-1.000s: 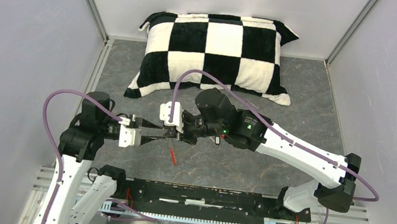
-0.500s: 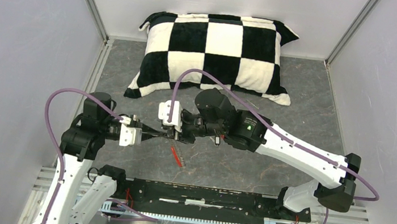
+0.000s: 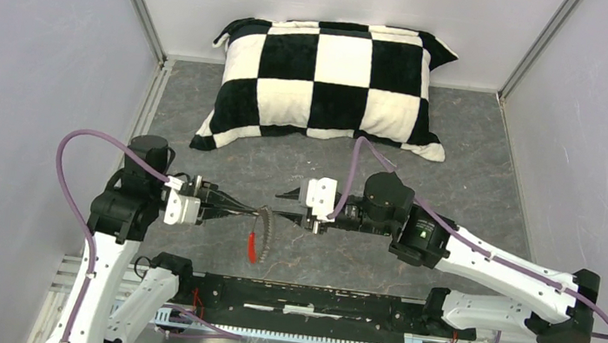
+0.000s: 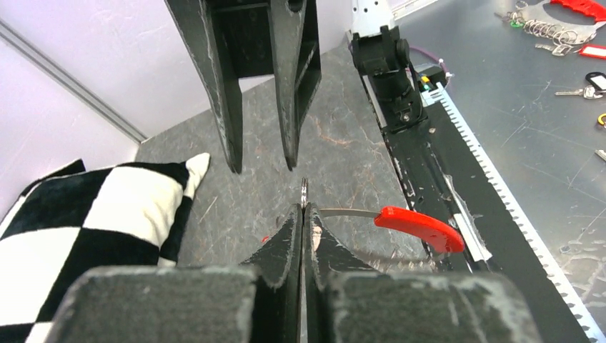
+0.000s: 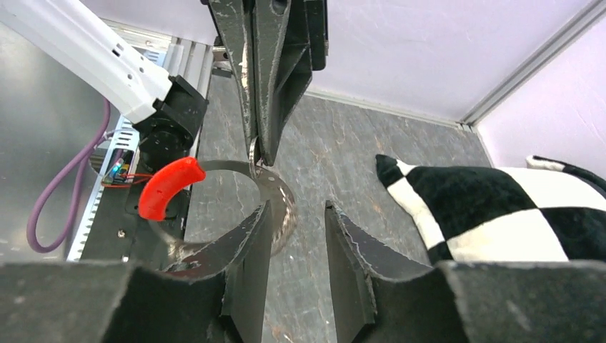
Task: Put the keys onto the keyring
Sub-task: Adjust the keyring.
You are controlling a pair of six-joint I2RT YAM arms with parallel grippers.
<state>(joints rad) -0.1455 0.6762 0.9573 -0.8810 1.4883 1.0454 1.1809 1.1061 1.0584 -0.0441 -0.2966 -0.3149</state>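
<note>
The keyring [image 3: 265, 230], a thin silvery coil loop with a short red section [image 3: 253, 247], hangs from my left gripper [image 3: 259, 211], which is shut on its top. In the left wrist view the fingertips [image 4: 294, 214] are pressed together, a thin metal edge pokes out between them, and the red section [image 4: 418, 227] curves off to the right. My right gripper [image 3: 283, 205] faces the left one and stands open, with nothing between its fingers [image 5: 251, 236]. The coil [image 5: 280, 204] hangs just past one fingertip. I cannot make out any keys on the floor.
A black-and-white checked pillow [image 3: 334, 79] lies at the back of the grey floor [image 3: 458, 173]. The black rail [image 3: 310, 304] runs along the near edge. Beyond it, several loose keys and rings [image 4: 543, 28] lie on a metal shelf. White walls close in both sides.
My left gripper shut on the keyring. The right gripper opened, let go of it and drew back to the right. The loop now hangs from the left gripper.
</note>
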